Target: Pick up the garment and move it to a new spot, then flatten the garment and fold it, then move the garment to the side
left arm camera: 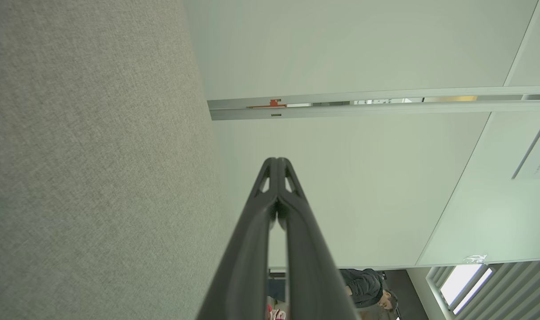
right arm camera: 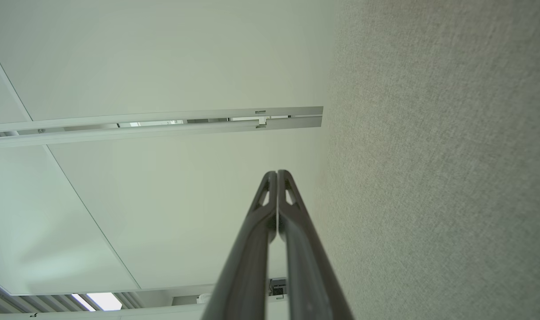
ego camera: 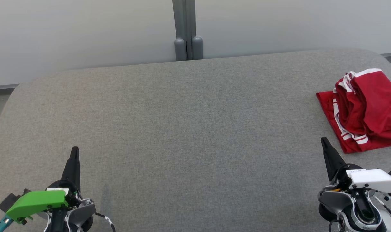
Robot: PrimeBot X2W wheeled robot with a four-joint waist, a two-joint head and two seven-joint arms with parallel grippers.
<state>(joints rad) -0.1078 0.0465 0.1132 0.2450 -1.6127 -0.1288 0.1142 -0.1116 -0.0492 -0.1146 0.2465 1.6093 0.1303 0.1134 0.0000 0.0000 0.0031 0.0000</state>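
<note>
Item, one garment (ego camera: 363, 109): red with white stripes, bunched and folded over itself, lying at 3 o'clock on the table (ego camera: 182, 129), close to its right edge. Item, table: grey fabric top, rounded far corners. Item, left gripper (ego camera: 74, 150): at 7 o'clock, green wrist casing, fingers pointing to 12, jaws clenched tip to tip on nothing (left arm camera: 276, 161). Item, right gripper (ego camera: 324, 140): at 5 o'clock, white wrist casing, jaws likewise clenched and holding nothing (right arm camera: 276, 173), tip near the garment's near corner but apart from it. Item, wall (ego camera: 86, 32): pale panels at 12 o'clock, grey post (ego camera: 187, 29) between them. Item, person (left arm camera: 368, 289): dark jacket, at 5 o'clock in the left wrist view.
</note>
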